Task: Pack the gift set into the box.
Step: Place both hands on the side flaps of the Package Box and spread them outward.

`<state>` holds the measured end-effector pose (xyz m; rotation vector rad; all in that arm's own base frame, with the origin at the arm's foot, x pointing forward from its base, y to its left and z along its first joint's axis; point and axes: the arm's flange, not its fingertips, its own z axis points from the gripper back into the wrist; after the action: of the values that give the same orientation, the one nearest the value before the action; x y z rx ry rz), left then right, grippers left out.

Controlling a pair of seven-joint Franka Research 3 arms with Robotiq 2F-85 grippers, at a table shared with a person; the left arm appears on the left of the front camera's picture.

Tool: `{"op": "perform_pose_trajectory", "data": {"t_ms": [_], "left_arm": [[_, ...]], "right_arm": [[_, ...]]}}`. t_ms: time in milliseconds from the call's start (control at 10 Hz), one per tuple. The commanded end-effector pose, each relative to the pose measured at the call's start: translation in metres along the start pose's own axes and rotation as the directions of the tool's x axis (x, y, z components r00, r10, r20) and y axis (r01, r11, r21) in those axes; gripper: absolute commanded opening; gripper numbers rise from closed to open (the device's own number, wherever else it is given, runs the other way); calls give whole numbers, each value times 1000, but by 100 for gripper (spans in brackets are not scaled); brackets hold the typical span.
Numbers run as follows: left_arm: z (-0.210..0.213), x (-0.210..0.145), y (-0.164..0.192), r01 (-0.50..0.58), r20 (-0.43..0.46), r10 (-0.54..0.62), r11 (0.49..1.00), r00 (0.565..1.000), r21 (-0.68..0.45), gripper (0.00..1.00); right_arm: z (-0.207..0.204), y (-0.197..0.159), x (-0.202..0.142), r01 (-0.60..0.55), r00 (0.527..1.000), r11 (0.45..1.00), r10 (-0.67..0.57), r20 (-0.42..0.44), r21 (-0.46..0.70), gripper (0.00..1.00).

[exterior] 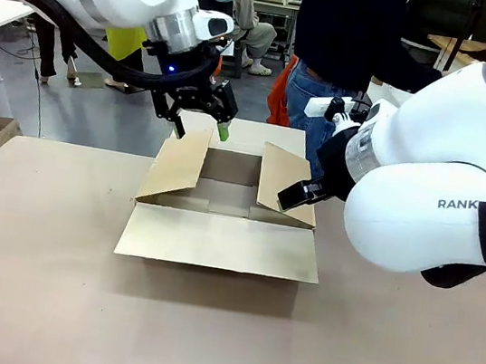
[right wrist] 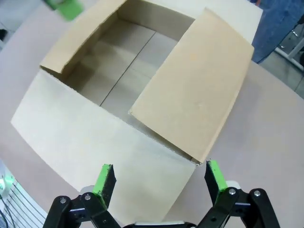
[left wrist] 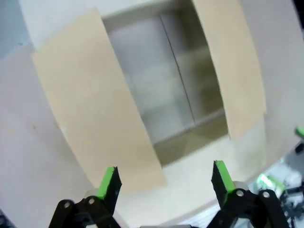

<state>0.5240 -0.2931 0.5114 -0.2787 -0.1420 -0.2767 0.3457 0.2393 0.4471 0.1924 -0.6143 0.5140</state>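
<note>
The box (exterior: 227, 200) was judged light and easily slid across the surface (exterior: 25, 296) by any sideways push. Its corrugated panels were judged stiff, while the flaps were taken to be loose and springy on their creases. A hold was judged best taken on a flap's free edge, near the middle, pinched across the card's thickness. A hard squeeze was expected to crush the fluting.

The right fingers (right wrist: 105, 178) were held wide open, with nothing between them. The left fingers (left wrist: 110, 183) were spread as wide and also held nothing.

Nearest, the near flap (exterior: 220, 243) was seen folded out above the surface, ahead of the right fingers and off to one side. Just ahead of the right fingers, the corner of the right flap (right wrist: 194, 90) was seen, tilted in over the opening. Whether the card was touched or only closely approached could not be told. The left flap (left wrist: 95, 99) was seen ahead of the left fingers, leaning in likewise, with the pads held above it and apart from it. Beyond both flaps, the bare floor of the box and its centre seam were seen. Farthest from the right fingers, the far flap (exterior: 250, 135) was turned back towards the person (exterior: 356, 34).
</note>
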Motion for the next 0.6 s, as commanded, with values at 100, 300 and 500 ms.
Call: {"op": "perform_pose_trajectory", "data": {"t_ms": [100,300,500], "left_arm": [[-36,0,-10,-149,121,123,958,985,244,100],[-50,0,-5,-183,139,139,905,980,383,100],[-62,2,-8,-172,135,126,890,983,422,100]], "right_arm": [[-2,4,-1,12,1000,1000,-12,3,-3,100],[-2,4,-1,12,1000,1000,-12,3,-3,100],[-2,4,-1,12,1000,1000,-12,3,-3,100]]}}
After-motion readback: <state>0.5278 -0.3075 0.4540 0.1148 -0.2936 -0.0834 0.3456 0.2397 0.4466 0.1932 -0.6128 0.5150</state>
